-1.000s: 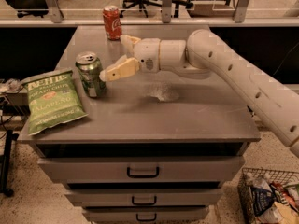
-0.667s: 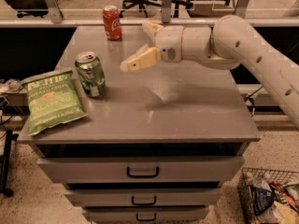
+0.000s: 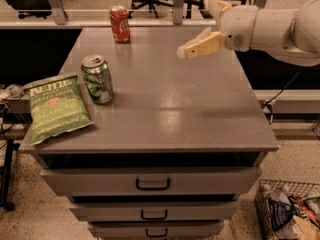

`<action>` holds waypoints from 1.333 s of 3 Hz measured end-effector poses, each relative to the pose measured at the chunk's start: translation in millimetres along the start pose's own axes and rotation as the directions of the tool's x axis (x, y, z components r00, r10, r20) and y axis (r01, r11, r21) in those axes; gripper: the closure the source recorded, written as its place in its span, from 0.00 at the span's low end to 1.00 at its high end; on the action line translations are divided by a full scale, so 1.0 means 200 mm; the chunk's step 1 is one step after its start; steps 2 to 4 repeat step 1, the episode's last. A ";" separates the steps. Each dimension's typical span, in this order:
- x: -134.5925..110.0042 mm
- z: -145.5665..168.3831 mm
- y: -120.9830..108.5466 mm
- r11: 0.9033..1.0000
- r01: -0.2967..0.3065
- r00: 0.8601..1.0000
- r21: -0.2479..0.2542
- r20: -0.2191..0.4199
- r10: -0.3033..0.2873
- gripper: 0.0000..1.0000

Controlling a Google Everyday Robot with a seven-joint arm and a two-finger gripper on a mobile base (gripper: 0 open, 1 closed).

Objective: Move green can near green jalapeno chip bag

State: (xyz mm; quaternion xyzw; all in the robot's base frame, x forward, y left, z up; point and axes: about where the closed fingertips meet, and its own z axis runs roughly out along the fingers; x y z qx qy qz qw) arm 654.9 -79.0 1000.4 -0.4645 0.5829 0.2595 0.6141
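Observation:
The green can (image 3: 97,79) stands upright on the grey cabinet top (image 3: 190,109), at its left side. The green jalapeno chip bag (image 3: 57,107) lies flat just left of and in front of the can, a small gap from it, at the cabinet's front left corner. My gripper (image 3: 196,28) hovers above the back right part of the top, well to the right of the can. Its fingers (image 3: 200,45) are spread open and hold nothing.
A red soda can (image 3: 120,23) stands at the back left edge of the top. The cabinet has drawers (image 3: 152,184) below. A wire basket (image 3: 290,211) with packets sits on the floor at the bottom right. Office chairs stand behind.
My gripper has drawn away from beside the green can, moving right and towards the back. The can and the bag have stayed where they were.

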 end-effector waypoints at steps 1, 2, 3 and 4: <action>0.00 -0.07 -0.04 1.000 0.006 1.000 0.028 0.002 -0.006 0.00; 0.00 -0.07 -0.04 1.000 0.006 1.000 0.028 0.002 -0.006 0.00; 0.00 -0.07 -0.04 1.000 0.006 1.000 0.028 0.002 -0.006 0.00; 0.00 -0.07 -0.04 1.000 0.006 1.000 0.028 0.002 -0.006 0.00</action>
